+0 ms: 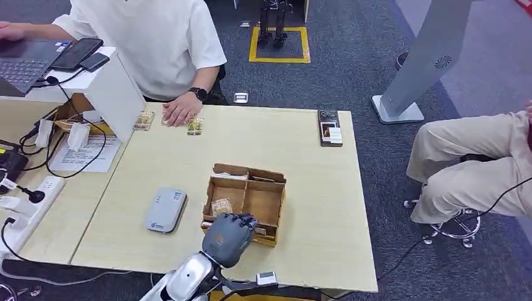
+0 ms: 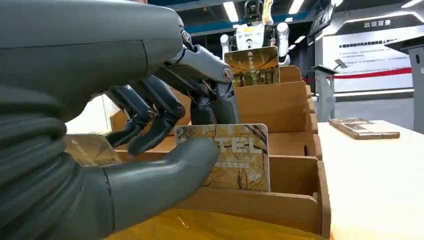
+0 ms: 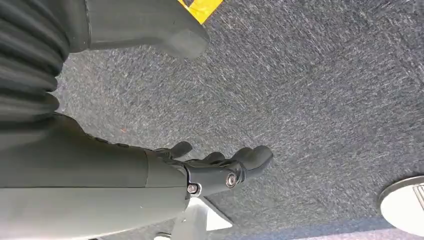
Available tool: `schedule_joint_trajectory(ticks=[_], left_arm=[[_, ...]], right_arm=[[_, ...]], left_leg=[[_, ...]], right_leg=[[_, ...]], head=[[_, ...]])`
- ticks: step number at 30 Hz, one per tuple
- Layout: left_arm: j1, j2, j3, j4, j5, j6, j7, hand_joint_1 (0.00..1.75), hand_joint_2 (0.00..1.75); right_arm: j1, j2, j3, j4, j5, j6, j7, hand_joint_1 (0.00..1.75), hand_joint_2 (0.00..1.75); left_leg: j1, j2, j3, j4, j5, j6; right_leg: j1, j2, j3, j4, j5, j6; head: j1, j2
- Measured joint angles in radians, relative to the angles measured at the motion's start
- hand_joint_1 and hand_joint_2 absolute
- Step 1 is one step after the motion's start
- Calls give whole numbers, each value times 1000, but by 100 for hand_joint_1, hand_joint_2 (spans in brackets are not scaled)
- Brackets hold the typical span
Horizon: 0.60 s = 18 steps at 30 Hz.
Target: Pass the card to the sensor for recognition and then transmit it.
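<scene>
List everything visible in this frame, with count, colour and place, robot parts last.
wooden box: one, brown, with compartments, on the table's near middle
cards: one yellow-brown in the box by the left hand; one standing at the box's far wall; two near the person's hand at the far edge
sensor: one, grey, flat on the table left of the box
phone: one, dark, far right of the table
table: one, light wood
person: white shirt, seated across the table
second person: beige trousers, seated to the right
left hand: grey, at the box, thumb and fingers around the card
right hand: grey, hanging over the carpet, holding nothing
</scene>
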Motion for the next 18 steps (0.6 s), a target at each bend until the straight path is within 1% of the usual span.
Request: schedule_joint_trajectory(ticks=[2, 5, 9, 15, 18], left_arm=[[1, -3, 0, 2, 0, 1, 0, 168, 175], [2, -8, 0, 4, 1, 2, -5, 175, 175], [4, -9, 0, 7, 8, 13, -12, 175, 175], [20, -11, 0, 7, 17, 53, -22, 175, 175], [27, -14, 0, 3, 31, 84, -43, 175, 175]], right_arm=[[0, 0, 0, 0, 1, 0, -1, 0, 175], [0, 0, 0, 0, 3, 0, -3, 0, 175], [0, 0, 0, 0, 6, 0, -3, 0, 175], [0, 0, 0, 0, 10, 0, -5, 0, 175], [0, 0, 0, 1, 11, 0, -8, 0, 175]], left_leg=[[0, 0, 0, 0, 0, 0], [0, 0, 0, 0, 0, 0], [0, 0, 0, 0, 0, 0], [0, 0, 0, 0, 0, 0], [0, 0, 0, 0, 0, 0]], right_leg=[[0, 0, 0, 0, 0, 0], [0, 0, 0, 0, 0, 0], [0, 0, 0, 0, 0, 0], [0, 0, 0, 0, 0, 0], [0, 0, 0, 0, 0, 0]], head=[[0, 0], [0, 0], [0, 0], [0, 0], [0, 0]])
